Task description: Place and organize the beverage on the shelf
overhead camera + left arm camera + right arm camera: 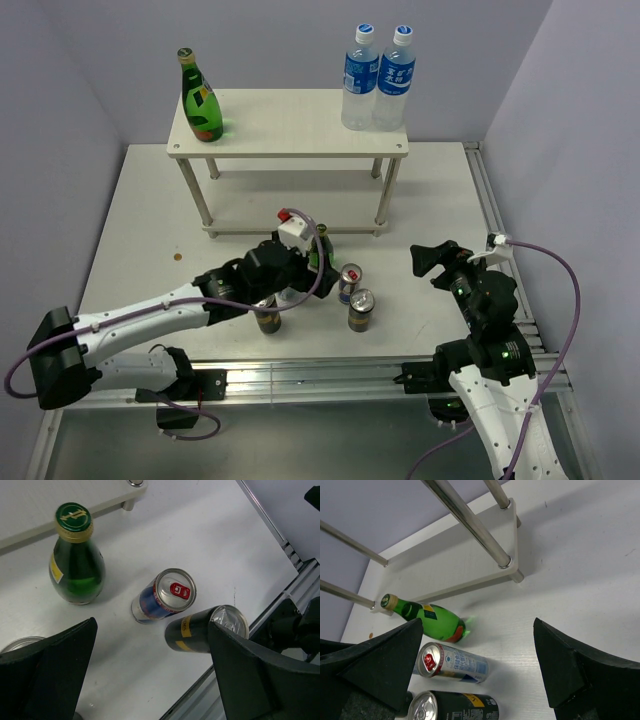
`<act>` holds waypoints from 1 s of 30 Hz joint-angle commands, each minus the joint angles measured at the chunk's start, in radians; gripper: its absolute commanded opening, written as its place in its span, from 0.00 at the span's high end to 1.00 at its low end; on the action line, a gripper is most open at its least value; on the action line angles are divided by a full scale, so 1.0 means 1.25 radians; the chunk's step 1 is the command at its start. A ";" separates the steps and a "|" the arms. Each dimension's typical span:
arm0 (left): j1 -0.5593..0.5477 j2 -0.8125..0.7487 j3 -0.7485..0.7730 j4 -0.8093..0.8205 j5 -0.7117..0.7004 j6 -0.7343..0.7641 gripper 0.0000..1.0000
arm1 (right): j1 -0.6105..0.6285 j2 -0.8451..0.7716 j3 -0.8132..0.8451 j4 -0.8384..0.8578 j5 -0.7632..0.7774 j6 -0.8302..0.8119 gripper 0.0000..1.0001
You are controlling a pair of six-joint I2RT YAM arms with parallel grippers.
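One green bottle (201,102) stands on the left of the shelf's top board (290,122). On the table in front of the shelf stand a second green bottle (76,566), a silver can with a red tab (165,596) and a dark can (206,629). Another can's top (20,643) shows at the left edge, and a dark can (268,319) stands under the left arm. My left gripper (305,272) is open and empty above these drinks. My right gripper (435,258) is open and empty to their right, facing the bottle (427,620), silver can (452,662) and dark can (452,707).
Two clear water bottles with blue labels (377,78) stand on the right of the top board. The shelf's lower board (455,565) and metal legs (470,525) lie just behind the drinks. A metal rail (505,250) runs along the table's right edge.
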 commanded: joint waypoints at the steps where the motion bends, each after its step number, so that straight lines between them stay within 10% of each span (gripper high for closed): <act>1: -0.043 0.041 0.023 0.101 -0.115 -0.056 0.01 | 0.004 -0.008 -0.003 0.025 0.007 -0.001 0.02; 30: -0.121 0.336 0.044 0.126 -0.526 -0.253 0.01 | 0.018 -0.004 -0.005 0.027 0.009 -0.001 0.02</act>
